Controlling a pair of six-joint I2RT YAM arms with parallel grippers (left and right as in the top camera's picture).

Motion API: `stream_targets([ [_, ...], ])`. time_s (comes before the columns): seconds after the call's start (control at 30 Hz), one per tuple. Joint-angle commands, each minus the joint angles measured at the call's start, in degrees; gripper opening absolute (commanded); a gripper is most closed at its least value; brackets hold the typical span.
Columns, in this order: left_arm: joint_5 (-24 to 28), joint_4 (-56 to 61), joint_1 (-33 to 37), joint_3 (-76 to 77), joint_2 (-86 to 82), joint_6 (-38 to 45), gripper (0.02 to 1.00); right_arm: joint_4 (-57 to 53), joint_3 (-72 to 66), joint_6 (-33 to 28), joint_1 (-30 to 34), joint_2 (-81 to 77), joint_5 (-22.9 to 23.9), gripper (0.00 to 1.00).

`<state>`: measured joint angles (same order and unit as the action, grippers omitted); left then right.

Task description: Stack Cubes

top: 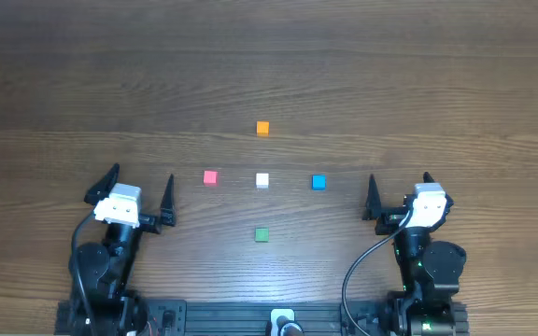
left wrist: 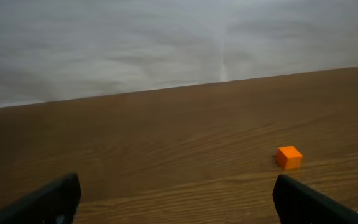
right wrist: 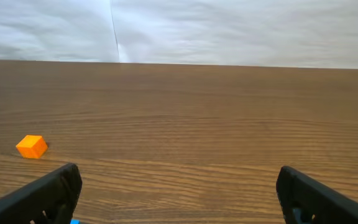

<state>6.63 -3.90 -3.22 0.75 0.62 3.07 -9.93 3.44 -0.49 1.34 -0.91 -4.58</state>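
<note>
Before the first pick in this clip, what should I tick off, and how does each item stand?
1. The left tool open and empty: ok.
2. The right tool open and empty: ok.
3. The pink cube, white cube, blue cube, green cube and orange cube lying apart, none stacked: ok.
4. Free room around the white cube: ok.
5. Either tool lined up over a cube: not ok.

cubes 5: orange [top: 262, 128], pink [top: 210, 176], white [top: 262, 180], blue [top: 318, 182], green [top: 261, 235] | tools 2: left tool [top: 142, 175], right tool [top: 399, 176]
</note>
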Motion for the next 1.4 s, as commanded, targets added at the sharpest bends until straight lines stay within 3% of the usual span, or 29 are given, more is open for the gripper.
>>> stream_targets([
  [0.03,-0.7,0.09,-0.2,-0.39,-0.24,0.81,1.0,0.28,-0.61,-0.42,-0.26,0.57,0.37,0.991],
  [1.17,-0.63,0.07,-0.22,-0.39,-0.24,0.76,1.0,0.28,-0.61,-0.42,-0.26,0.57,0.35,0.991],
  [1.23,2.23,0.57,-0.26,-0.37,0.07,0.74,1.0,0.28,-0.61,-0.42,-0.26,0.57,0.35,0.993],
  [1.4,4.0,3.28,-0.5,3.39,9.22,-6.45,0.998,0.28,-0.61,-0.42,-0.26,0.57,0.35,0.993],
])
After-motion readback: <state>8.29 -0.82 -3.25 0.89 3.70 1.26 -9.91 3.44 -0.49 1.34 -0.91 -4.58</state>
